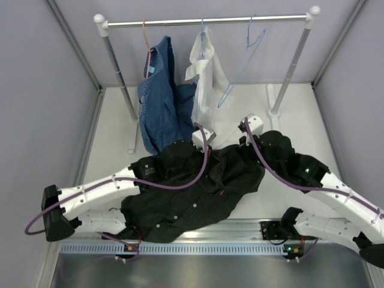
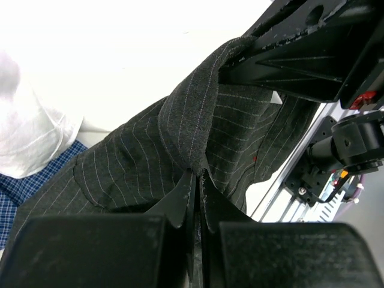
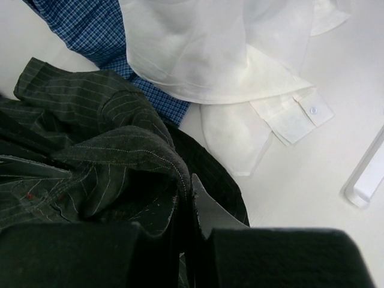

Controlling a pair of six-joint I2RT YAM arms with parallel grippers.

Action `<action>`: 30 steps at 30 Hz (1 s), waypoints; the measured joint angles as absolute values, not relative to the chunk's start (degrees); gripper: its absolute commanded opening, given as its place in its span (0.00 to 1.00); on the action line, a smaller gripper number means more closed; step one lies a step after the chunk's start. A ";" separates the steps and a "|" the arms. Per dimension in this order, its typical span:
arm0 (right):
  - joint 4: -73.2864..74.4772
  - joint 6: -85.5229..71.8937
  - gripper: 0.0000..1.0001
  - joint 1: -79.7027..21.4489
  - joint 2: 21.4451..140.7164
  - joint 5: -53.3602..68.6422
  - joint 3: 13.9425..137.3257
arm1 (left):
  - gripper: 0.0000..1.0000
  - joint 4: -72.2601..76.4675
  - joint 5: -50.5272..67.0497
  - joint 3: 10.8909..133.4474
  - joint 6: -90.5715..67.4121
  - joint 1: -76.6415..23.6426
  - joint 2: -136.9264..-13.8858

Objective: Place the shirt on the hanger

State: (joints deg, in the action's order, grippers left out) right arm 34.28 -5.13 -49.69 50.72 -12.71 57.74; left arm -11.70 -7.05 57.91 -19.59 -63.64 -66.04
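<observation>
Shirt (image 1: 198, 192) was held up off the table (image 1: 114, 138) between the arms, with the left gripper (image 2: 196, 180) and the right gripper (image 3: 185, 191) each clamped on a fold of it. The grasp looked made. The next move would call for bringing it with the collar spread toward the hanger (image 1: 237, 71) on the rail (image 1: 180, 23).

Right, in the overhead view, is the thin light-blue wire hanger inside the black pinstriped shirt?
No, the hanger hangs bare on the rail while the shirt is held up by the two grippers.

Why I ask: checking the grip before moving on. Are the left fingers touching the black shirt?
Touching. The left wrist view shows the fingers of the left gripper shut on a fold of the black pinstriped shirt, cloth pinched between their tips.
</observation>
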 measured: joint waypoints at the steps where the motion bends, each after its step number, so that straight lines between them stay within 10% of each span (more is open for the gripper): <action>1: 34.28 -5.13 0.02 -49.69 50.87 -12.67 57.76 | 0.00 -11.84 -7.01 57.91 -19.57 -63.64 -66.11; 4: 34.28 -5.13 0.02 -49.69 51.27 -12.58 57.80 | 0.02 -12.19 -6.83 57.91 -19.57 -63.64 -67.07; 7: 34.28 -5.13 0.02 -49.69 51.42 -12.49 57.84 | 0.32 -12.36 -6.24 57.91 -19.31 -63.64 -68.58; 17: 34.28 -5.13 0.02 -49.69 51.40 -12.29 57.84 | 0.34 -13.23 -5.37 57.19 -19.55 -63.64 -70.39; 20: 34.28 -5.17 0.02 -49.69 51.40 -12.01 57.84 | 0.34 -13.10 -5.37 57.12 -19.57 -63.64 -70.70; 24: 34.28 -5.28 0.03 -49.69 51.40 -11.92 57.84 | 0.00 -12.38 -5.08 56.12 -19.81 -63.61 -71.00; 30: 34.28 -7.11 0.07 -49.19 51.42 -12.10 57.84 | 0.00 -12.51 -7.46 55.66 -20.23 -63.64 -70.54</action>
State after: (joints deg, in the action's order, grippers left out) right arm 34.28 -7.11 -49.19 51.42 -12.10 57.84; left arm -12.51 -7.46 55.66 -20.23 -63.64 -70.54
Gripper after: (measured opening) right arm 0.054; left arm 0.034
